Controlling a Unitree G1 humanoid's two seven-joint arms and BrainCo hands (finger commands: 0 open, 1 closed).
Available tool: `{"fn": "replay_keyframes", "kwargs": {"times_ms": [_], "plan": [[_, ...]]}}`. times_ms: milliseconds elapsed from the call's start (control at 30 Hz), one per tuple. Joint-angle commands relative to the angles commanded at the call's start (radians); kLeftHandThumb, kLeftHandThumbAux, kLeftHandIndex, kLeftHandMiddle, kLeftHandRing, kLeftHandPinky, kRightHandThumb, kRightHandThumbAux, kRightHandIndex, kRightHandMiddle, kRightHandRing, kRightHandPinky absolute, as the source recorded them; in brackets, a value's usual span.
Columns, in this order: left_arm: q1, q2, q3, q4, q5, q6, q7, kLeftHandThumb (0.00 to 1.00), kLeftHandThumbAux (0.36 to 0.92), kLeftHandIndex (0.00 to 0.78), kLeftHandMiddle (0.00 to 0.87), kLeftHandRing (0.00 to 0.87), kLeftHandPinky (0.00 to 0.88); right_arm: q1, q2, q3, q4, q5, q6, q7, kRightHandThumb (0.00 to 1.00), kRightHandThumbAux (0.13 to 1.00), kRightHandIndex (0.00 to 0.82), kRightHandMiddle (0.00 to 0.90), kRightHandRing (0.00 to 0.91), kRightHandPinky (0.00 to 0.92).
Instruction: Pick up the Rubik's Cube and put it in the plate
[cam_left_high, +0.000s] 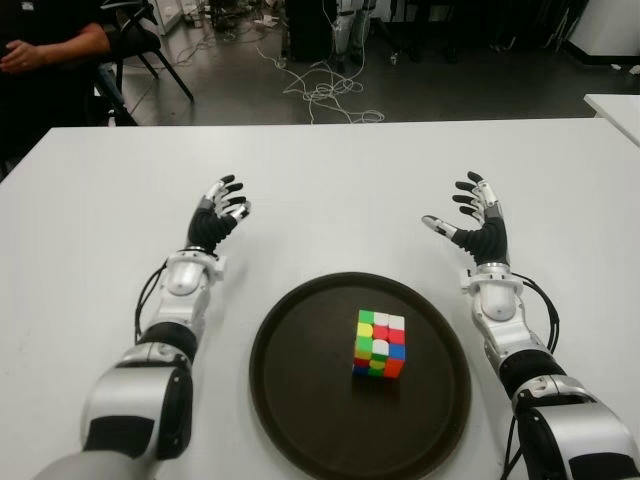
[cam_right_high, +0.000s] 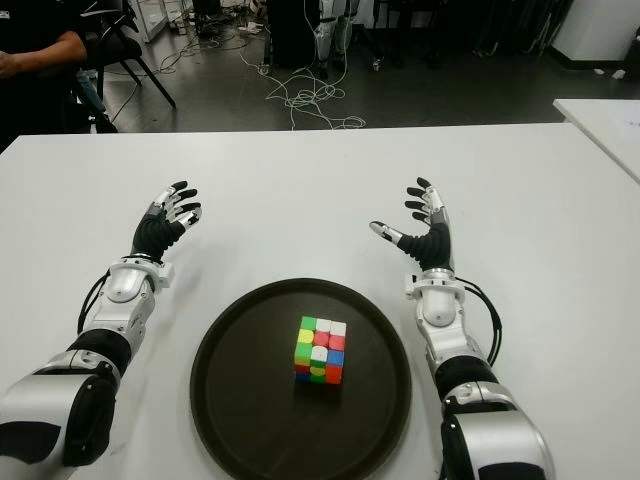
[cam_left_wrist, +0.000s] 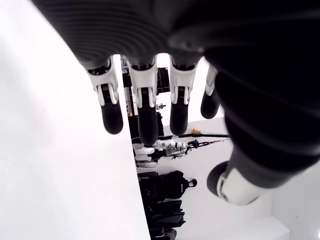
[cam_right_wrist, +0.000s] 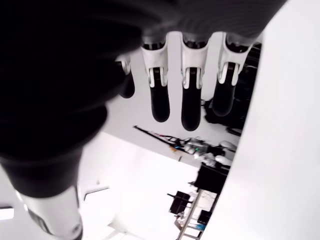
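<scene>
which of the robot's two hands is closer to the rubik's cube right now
The right hand. The Rubik's Cube sits right of centre in the plate; the left hand is farther. Both are open and empty.

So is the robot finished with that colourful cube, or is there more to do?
It looks finished. The Rubik's Cube already sits inside the dark plate. Nothing is in hand: the left hand and right hand hover open over the white table, one on either side of the plate. Nothing seems left.
</scene>
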Motion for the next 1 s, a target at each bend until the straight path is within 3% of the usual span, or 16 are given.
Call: {"fn": "replay_keyframes", "kwargs": {"times_ms": [1000], "plan": [[0.005, -0.002, 0.004, -0.005, -0.005, -0.010, -0.022, 0.186, 0.728, 0.106, 0.162, 0.175, 0.200, 0.003, 0.021, -0.054, -0.032, 0.092, 0.065, 0.132, 0.000, 0.788, 0.120, 0.226, 0.251, 0.273]]}}
